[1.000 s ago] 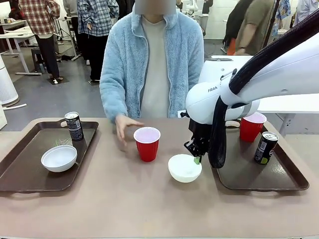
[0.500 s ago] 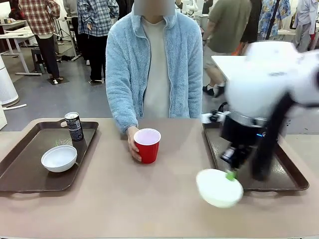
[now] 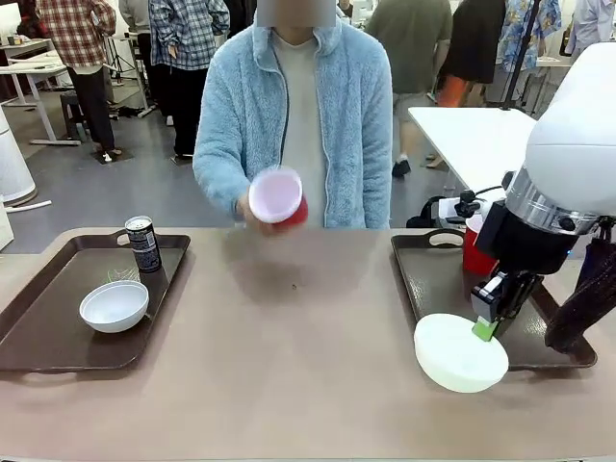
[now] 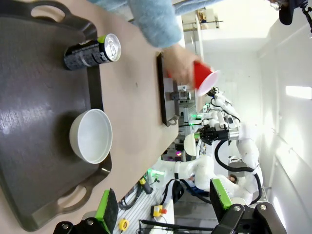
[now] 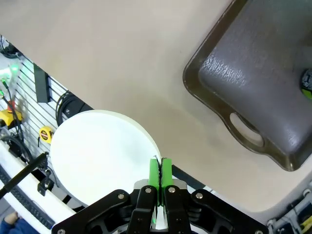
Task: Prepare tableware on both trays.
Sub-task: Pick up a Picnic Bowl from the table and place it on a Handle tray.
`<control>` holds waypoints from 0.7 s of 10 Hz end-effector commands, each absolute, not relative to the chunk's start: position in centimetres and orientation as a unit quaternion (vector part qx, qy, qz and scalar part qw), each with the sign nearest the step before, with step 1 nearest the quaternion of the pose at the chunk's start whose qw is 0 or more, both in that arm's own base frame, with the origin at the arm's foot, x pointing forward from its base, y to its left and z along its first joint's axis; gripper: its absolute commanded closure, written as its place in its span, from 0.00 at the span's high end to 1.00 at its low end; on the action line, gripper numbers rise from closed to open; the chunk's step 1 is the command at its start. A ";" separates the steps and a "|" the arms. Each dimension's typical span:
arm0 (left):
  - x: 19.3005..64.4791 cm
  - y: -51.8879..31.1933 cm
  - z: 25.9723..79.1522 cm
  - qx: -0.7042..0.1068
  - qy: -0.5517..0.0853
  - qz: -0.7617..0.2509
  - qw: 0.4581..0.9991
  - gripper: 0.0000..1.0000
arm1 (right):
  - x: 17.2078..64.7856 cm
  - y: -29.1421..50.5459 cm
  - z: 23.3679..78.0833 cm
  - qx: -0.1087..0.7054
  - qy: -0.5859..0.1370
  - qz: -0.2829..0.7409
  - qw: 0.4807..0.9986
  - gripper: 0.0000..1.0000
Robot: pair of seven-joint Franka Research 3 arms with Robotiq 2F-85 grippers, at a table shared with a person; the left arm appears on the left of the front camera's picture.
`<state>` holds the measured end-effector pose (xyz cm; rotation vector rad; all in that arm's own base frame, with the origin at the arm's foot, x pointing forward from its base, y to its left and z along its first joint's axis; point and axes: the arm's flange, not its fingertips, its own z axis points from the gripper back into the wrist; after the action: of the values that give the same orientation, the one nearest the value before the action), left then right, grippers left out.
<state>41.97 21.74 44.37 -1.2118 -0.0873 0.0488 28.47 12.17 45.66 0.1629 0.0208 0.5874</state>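
Note:
My right gripper (image 3: pixel 484 330) is shut on the rim of a white bowl (image 3: pixel 459 353), which hangs tilted over the front left corner of the right tray (image 3: pixel 435 280). The right wrist view shows the green pads (image 5: pixel 158 174) pinching the bowl (image 5: pixel 100 156) beside that tray (image 5: pixel 263 83). A red cup (image 3: pixel 474 257) stands on the tray behind my arm. The person's hand holds the other red cup (image 3: pixel 277 197) tipped in the air. The left tray (image 3: pixel 50 332) carries a white bowl (image 3: pixel 114 305) and a dark can (image 3: pixel 143 243). My left gripper (image 4: pixel 163 202) hangs open off to the side of this tray (image 4: pixel 34 97).
The person in a light blue fleece (image 3: pixel 289 115) stands at the far side of the table (image 3: pixel 289 356). A white table (image 3: pixel 472 135) stands behind the right tray. Other people stand farther back in the room.
My right gripper has carried the white bowl from the table's middle to the right tray's front corner. The person has lifted the red cup off the table.

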 end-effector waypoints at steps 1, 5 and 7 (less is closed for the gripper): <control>41.8 21.8 44.6 -0.572 -0.042 0.021 0.819 1.00 | 28.6 12.5 45.2 0.076 0.017 0.292 0.953 0.01; 41.8 21.8 44.6 -0.572 -0.042 0.021 0.819 1.00 | 28.6 12.5 45.2 0.076 0.017 0.292 0.953 0.01; 41.8 21.8 44.6 -0.572 -0.042 0.021 0.819 1.00 | 28.5 12.3 45.4 0.080 0.015 0.291 0.953 0.02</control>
<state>41.98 21.73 44.37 -1.2118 -0.0872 0.0486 28.52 12.30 45.37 0.1627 0.0304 0.5905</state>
